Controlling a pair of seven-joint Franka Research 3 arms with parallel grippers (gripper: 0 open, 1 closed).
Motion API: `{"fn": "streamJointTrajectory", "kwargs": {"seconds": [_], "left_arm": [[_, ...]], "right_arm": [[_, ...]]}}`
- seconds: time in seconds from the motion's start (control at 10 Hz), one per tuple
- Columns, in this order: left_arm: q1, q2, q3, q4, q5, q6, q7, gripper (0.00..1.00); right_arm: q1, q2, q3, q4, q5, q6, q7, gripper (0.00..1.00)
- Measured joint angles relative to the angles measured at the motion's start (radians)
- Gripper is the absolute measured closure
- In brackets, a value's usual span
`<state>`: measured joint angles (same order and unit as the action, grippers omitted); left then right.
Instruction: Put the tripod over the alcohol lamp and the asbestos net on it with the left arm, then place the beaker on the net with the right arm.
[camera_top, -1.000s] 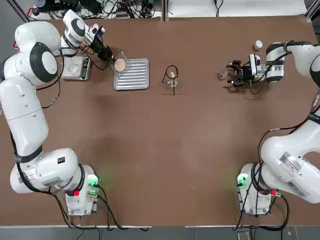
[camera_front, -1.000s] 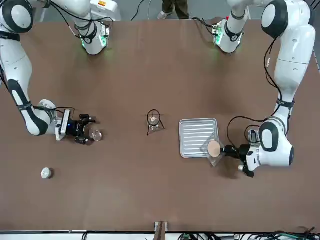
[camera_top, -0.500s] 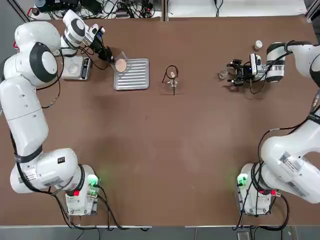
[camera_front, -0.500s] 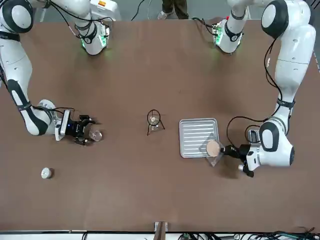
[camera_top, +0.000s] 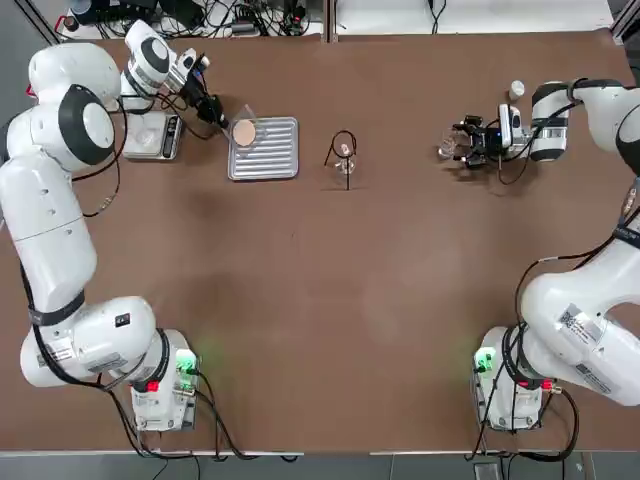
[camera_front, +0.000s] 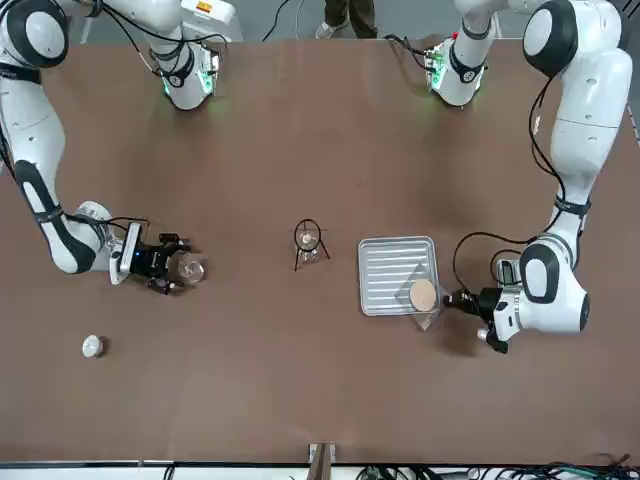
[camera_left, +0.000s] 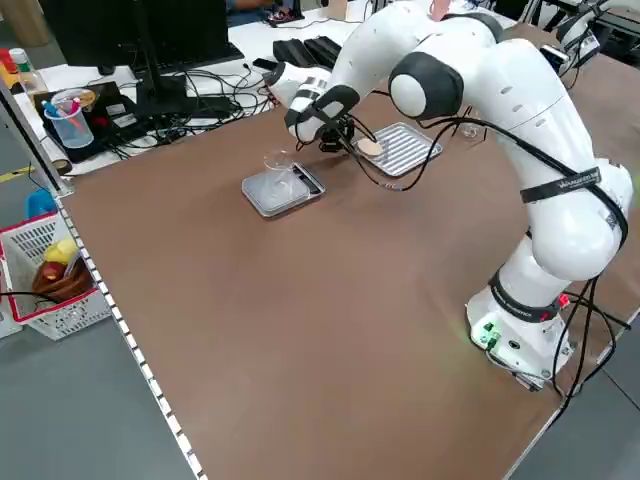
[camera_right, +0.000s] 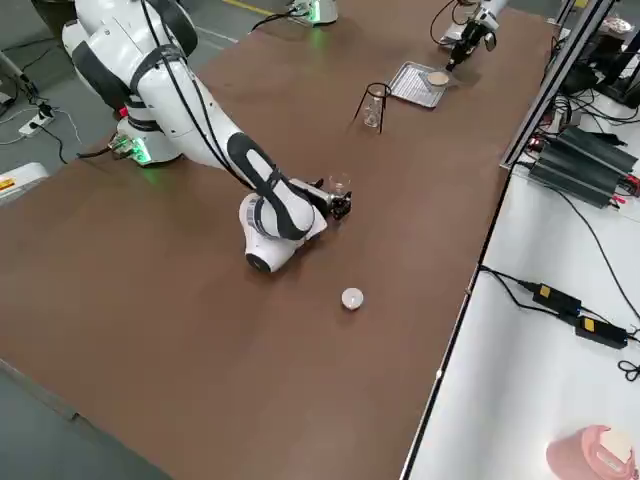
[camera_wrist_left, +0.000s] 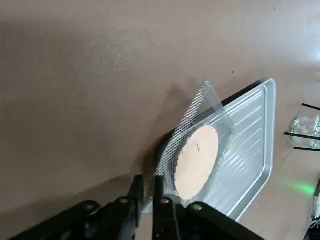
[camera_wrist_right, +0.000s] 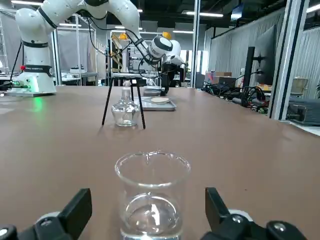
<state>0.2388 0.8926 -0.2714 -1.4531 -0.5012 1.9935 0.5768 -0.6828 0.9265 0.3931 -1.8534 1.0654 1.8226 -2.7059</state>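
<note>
The net (camera_wrist_left: 196, 152) tilts over the tray's (camera_top: 275, 160) left edge, one corner between the closing fingers of the left gripper (camera_wrist_left: 147, 192), which reaches low and slants down from the scale (camera_top: 150, 138) side. The tripod (camera_top: 343, 152) already straddles the lamp (camera_top: 345, 160) mid-table, bare tabletop all round. Farther right the beaker (camera_wrist_right: 152, 195) stands between the right gripper's (camera_top: 462, 143) wide-spread fingers, untouched, that arm lying level.

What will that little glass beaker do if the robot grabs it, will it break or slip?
The beaker is clear thin glass, so it is probably fragile and a bit slippery in the right gripper, whose open fingers stand on either side of it. It stands upright on a flat base, so it likely won't roll, though a sideways knock might tip it. It looks small and probably light.
</note>
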Motion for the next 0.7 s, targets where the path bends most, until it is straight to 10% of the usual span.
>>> {"fn": "streamJointTrajectory", "kwargs": {"seconds": [0.7], "left_arm": [[0.006, -0.003, 0.000, 0.016, 0.000, -0.031, 0.000, 0.99]], "right_arm": [[0.014, 0.000, -0.003, 0.000, 0.026, 0.004, -0.005, 0.41]]}}
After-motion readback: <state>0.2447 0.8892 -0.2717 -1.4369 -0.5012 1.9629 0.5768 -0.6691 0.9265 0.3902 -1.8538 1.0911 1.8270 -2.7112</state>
